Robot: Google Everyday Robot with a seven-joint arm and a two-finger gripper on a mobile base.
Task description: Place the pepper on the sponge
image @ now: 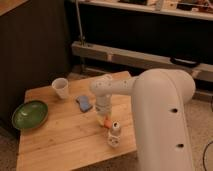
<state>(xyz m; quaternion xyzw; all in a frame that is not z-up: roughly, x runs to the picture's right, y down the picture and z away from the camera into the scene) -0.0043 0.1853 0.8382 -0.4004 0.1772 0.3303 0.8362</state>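
Wooden worktop (65, 145): gripper (102, 117) down right of centre, directly over the orange pepper (106, 122); cannot tell whether it grips it. Blue-grey sponge (85, 103) lies just left, toward the far edge, apart from the pepper. White bottle (115, 130) near right edge, cup (60, 87) at far-left corner, green bowl (30, 114) at left edge.

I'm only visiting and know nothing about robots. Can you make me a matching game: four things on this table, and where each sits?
Things:
1 green bowl
2 white cup
3 sponge
4 small white bottle

Places:
A near the front, beside the pepper
B far left
C back left
D middle, just left of the hand

Pairs: 1-B, 2-C, 3-D, 4-A. The hand hangs low over the pepper.
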